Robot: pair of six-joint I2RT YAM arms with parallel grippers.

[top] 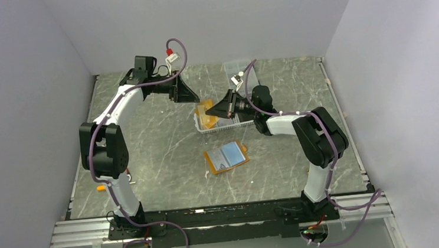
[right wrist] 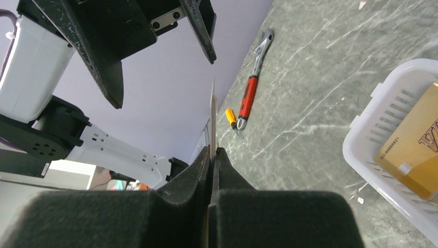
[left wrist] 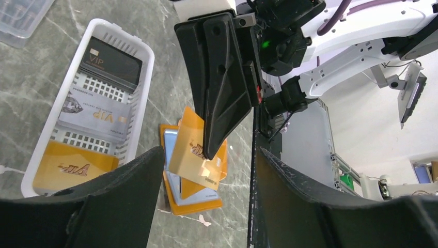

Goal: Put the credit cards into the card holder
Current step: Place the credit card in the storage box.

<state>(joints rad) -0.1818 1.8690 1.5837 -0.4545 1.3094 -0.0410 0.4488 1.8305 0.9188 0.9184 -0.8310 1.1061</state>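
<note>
Right end effector (left wrist: 212, 151), two thin orange-gold cards (left wrist: 187, 150)

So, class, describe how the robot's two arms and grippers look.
The left arm and right arm have white curved links with chunky black joints. Purple cables run along both. The left gripper and right gripper are black, with broad wedge-shaped fingers.

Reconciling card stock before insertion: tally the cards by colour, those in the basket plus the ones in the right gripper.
Orange-gold: 3, the basket gold card and the two held gold cards in the right gripper
Black: 1, the black card
Silver-grey: 1, the silver card
Total: 5, with 3 in the white basket
</note>
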